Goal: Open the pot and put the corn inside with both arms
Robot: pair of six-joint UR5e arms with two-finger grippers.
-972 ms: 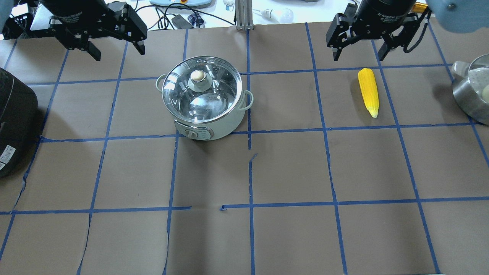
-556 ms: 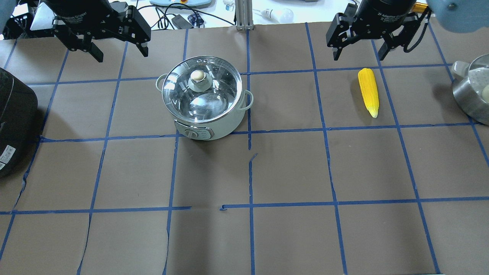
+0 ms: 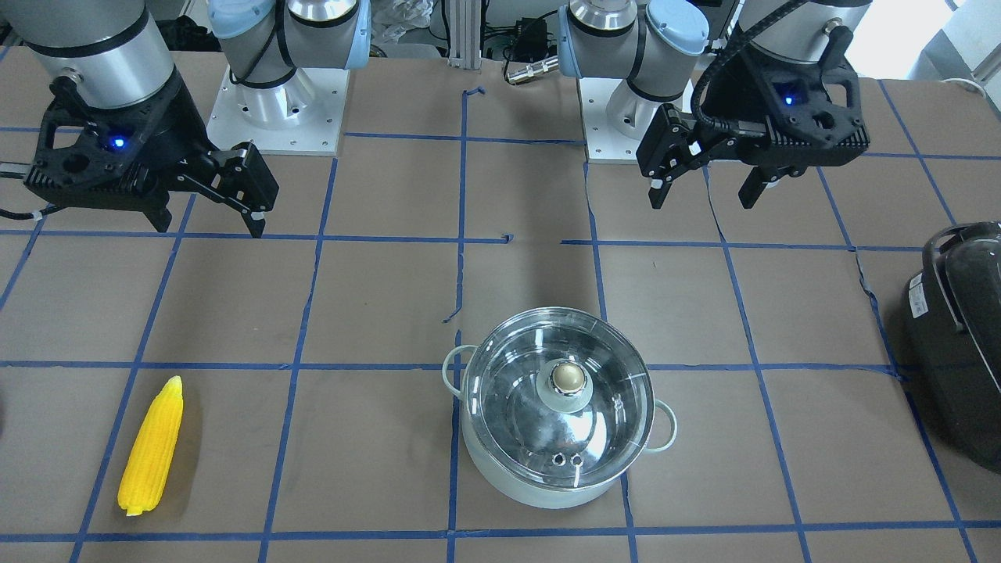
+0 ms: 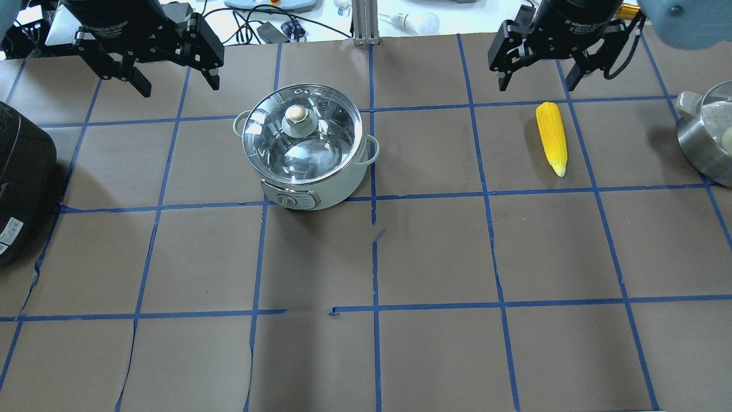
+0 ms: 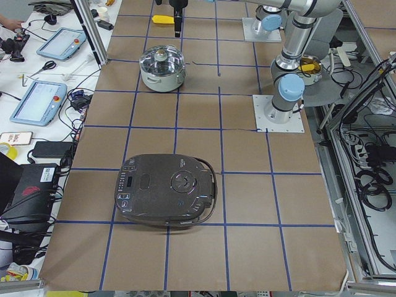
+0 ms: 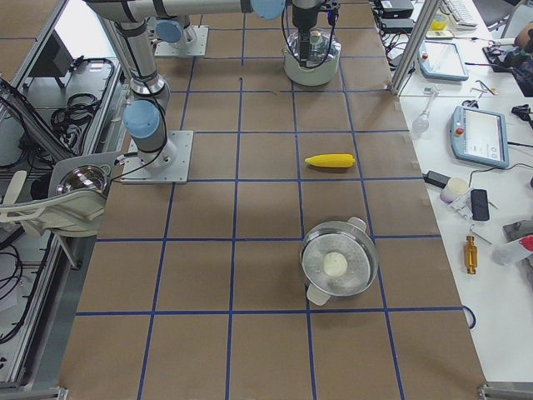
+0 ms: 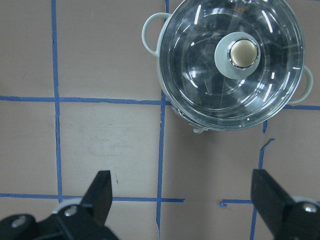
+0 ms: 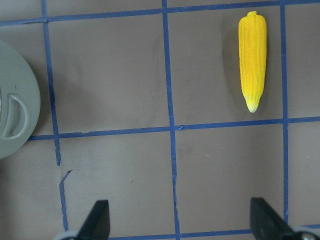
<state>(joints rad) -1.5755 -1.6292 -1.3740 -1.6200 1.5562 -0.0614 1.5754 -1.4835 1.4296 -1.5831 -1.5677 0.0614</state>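
The pot [image 4: 342, 182] stands at the table's middle left, its glass lid [image 4: 320, 146] on, with a brass knob [image 4: 295, 114]. It also shows in the front view [image 3: 547, 489], the left wrist view [image 7: 235, 95] and at the left edge of the right wrist view [image 8: 15, 90]. The corn [image 4: 552, 137] lies flat on the table at the right, also in the front view [image 3: 152, 446] and the right wrist view [image 8: 252, 60]. My left gripper [image 4: 178, 87] hovers open and empty behind and left of the pot. My right gripper [image 4: 537, 86] hovers open and empty just behind the corn.
A large black appliance [image 4: 23, 183] sits at the left edge. A second steel pot [image 4: 706, 143] holding a white thing sits at the right edge. Brown paper with blue tape lines covers the table. Cables and tools lie beyond the far edge.
My left gripper has barely moved. The right gripper, pot and corn have not moved.
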